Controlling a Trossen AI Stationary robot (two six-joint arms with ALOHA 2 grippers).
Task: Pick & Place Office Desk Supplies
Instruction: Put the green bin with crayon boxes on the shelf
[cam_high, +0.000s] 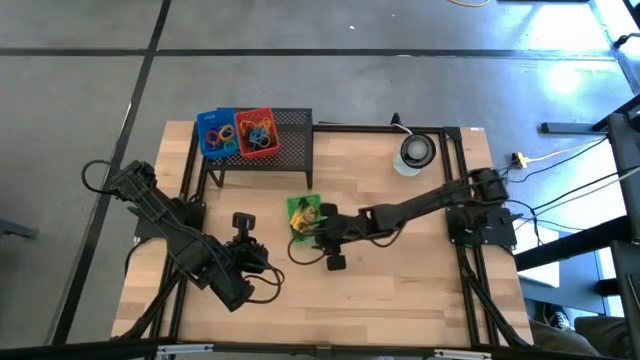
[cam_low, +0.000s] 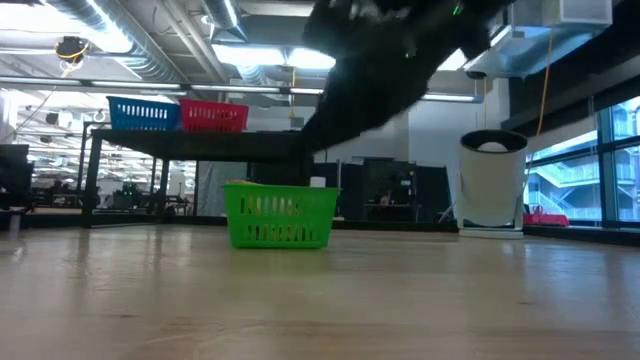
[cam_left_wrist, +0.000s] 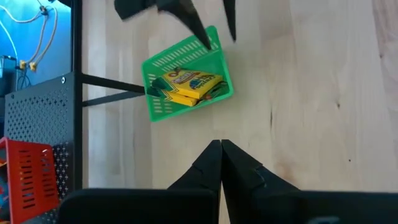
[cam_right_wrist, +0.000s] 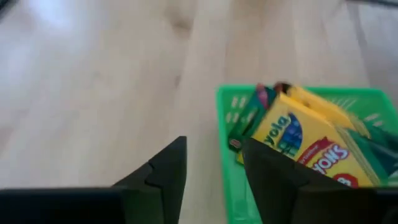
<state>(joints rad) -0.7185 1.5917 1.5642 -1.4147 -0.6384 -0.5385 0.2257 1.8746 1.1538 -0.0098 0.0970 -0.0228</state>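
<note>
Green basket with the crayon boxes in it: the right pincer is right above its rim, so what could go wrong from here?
1. The right pincer is open and hovers above the green basket wall, so moving lower could snag the rim and drag or tip the basket.
2. The crayon boxes lie tilted and stacked inside, with one corner near the rim, so a nudge might spill them.
3. The left pincer, shut, points at the basket from close by; the arms could crowd each other.

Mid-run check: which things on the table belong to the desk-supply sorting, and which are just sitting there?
Job:
- crayon boxes in the green basket
- rubber bands in the blue basket
- more bands in the red basket
- right pincer, open at the green basket

Just there:
- black mesh rack
- round white-and-dark cylinder
- left pincer, shut, waiting
</note>
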